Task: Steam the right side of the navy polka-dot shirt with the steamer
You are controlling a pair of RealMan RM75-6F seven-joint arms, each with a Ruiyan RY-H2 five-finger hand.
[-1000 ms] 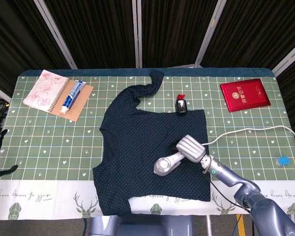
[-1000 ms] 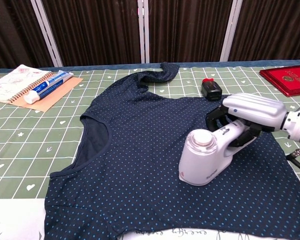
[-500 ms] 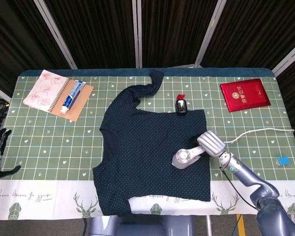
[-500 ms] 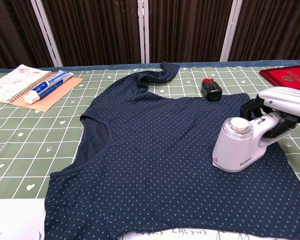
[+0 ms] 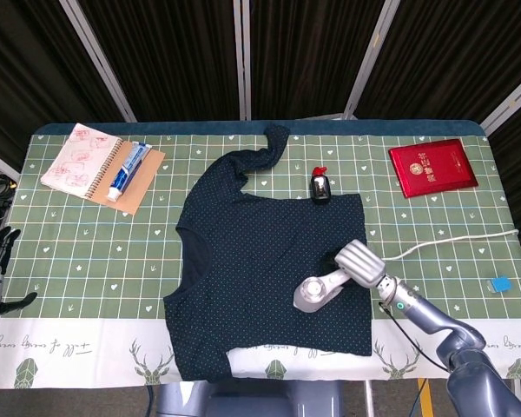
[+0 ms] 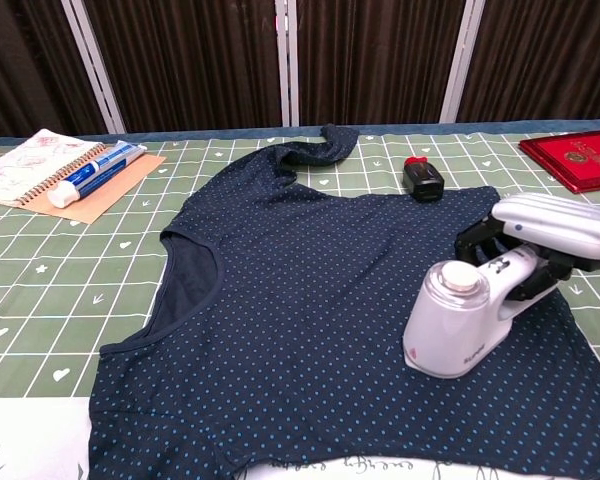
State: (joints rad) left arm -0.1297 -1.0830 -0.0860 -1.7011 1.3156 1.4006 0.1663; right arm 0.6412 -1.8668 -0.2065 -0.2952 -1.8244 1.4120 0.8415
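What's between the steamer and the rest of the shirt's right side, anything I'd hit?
Nothing visible. The right hand holds the steamer on the shirt, with bare fabric around it. The small black bottle lies at the shirt's far side edge, so avoid sweeping that far.

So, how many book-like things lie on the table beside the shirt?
2. A spiral notebook lies at the far left corner, under a toothpaste tube. A red booklet lies at the far right. Nothing seems hidden.

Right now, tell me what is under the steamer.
The steamer, held by the right hand, sits on the navy polka-dot shirt. The fabric beneath its head is covered, so I cannot see it.
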